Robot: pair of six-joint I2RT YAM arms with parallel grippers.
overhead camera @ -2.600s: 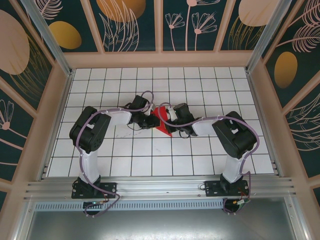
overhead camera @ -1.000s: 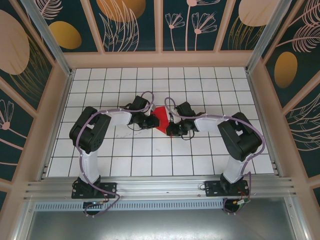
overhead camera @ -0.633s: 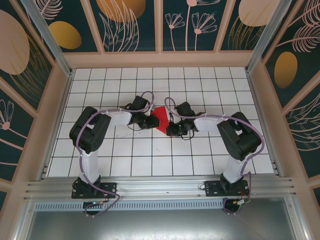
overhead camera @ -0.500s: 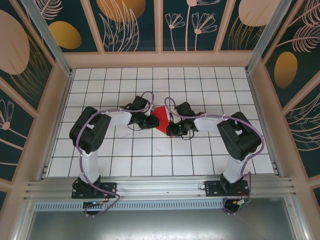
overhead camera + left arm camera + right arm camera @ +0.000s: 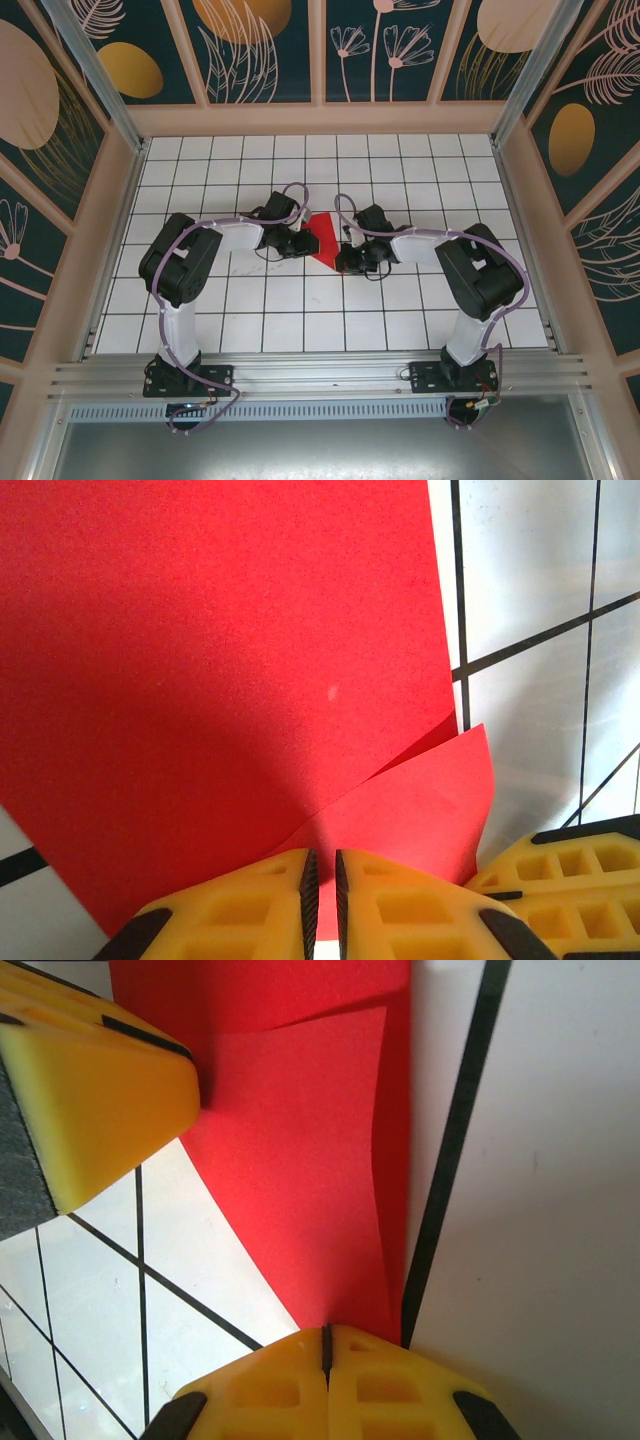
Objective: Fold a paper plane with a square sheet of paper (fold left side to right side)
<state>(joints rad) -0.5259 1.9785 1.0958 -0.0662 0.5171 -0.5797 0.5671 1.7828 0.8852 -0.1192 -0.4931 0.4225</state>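
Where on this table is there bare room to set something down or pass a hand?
Free: the table's far rows by the back wall, and the near rows between the arm bases. Crowded: the middle, where left claw and right claw meet on the red paper.

both end effectors (image 5: 322, 880) (image 5: 326, 1345) closed, facing inward

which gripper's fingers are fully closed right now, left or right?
The right gripper: its fingers meet in a hairline seam at the red paper corner. The left gripper leaves a thin slit between its fingers.
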